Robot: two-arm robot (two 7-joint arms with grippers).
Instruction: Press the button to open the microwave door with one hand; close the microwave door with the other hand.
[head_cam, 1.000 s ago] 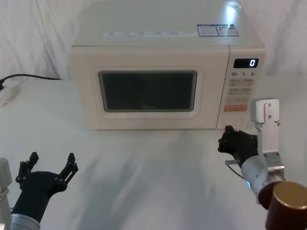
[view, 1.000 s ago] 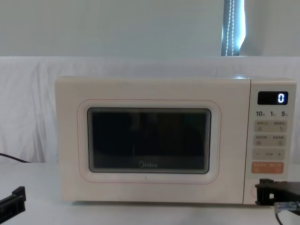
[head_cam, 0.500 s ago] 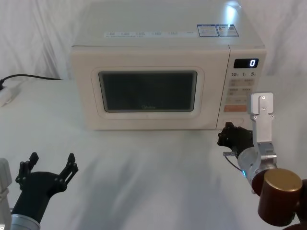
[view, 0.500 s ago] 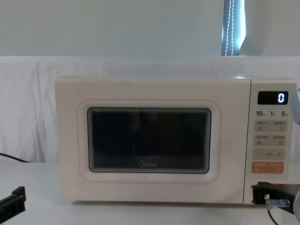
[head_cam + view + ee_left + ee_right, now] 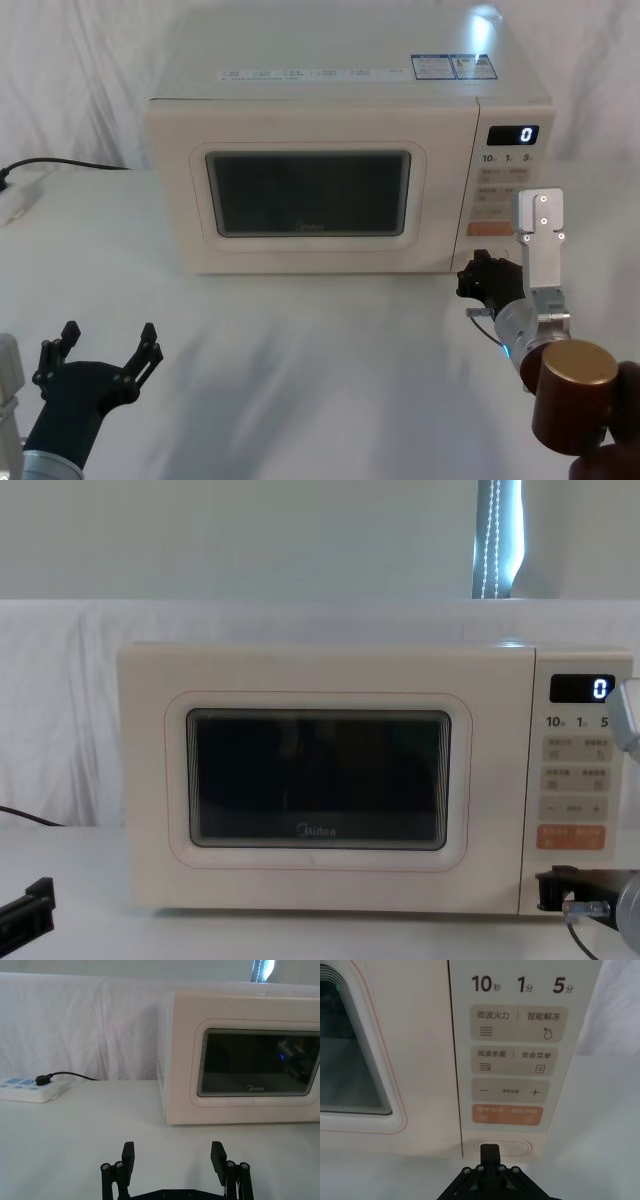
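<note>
The microwave [image 5: 345,165] stands on the white-draped table [image 5: 300,350], toward its far side, and its only compartment is shut off from sight: the microwave door [image 5: 310,195] lies flush in the cream front, and the dark glass window [image 5: 318,780] gives no clear look at anything inside. In the left wrist view the glass merely reflects a small blue light and some dark machinery. To the right of the door runs the control panel [image 5: 512,1060], with a lit display reading 0 [image 5: 513,133], rows of small beige keys, an orange rectangular key [image 5: 503,1114], and, lowest of all, the button [image 5: 510,1148], a wide pale pill-shaped key with a thin outline.

The right tool [image 5: 489,1151] is at that button. Its black fingers are clenched together into a single tip, which overlaps the button's lower middle in the right wrist view (whether it actually touches the key I cannot tell). In the head view this tool [image 5: 478,280] sits low at the microwave's front right corner, its grey wrist rising behind it.

The left tool [image 5: 105,355] hangs well clear of the microwave, over the near left part of the table, its fingers [image 5: 128,1156] spread wide and grasping nothing. At the table's left edge lies a white power strip [image 5: 27,1090] with a black plug in it.
</note>
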